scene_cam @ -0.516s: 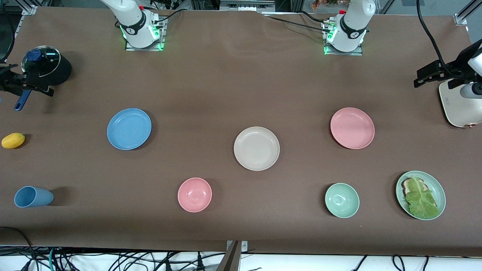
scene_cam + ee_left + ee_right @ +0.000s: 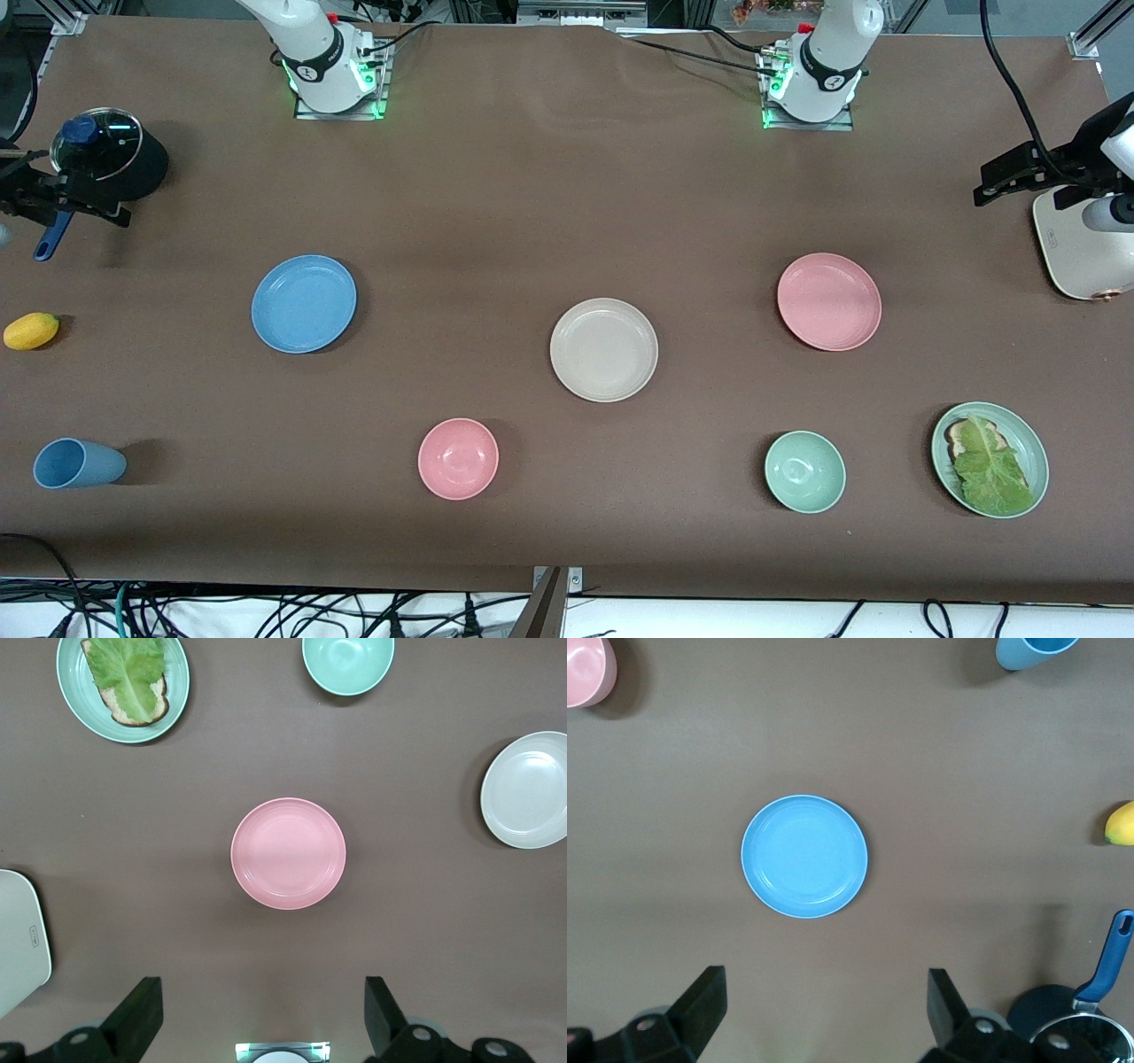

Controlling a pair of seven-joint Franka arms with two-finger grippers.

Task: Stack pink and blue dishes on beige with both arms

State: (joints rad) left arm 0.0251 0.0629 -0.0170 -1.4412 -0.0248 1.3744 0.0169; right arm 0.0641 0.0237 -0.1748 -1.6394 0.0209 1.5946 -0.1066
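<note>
The left gripper (image 2: 257, 1014), fingers spread, hangs high over the pink plate (image 2: 829, 301) while the right gripper (image 2: 824, 1014), likewise spread, hangs over the blue plate (image 2: 304, 304), the beige plate (image 2: 603, 349) lying between them on the tabletop (image 2: 567, 204).

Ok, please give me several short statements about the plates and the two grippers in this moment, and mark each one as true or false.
1. The pink plate already lies on the beige plate. False: it lies alone on the table, toward the left arm's end.
2. The blue plate is bare, with nothing on it. True.
3. The left gripper holds the pink plate. False: its fingers are spread open high over the plate and hold nothing.
4. The right gripper is open over the blue plate. True.
5. The beige plate lies between the blue and pink plates. True.
</note>
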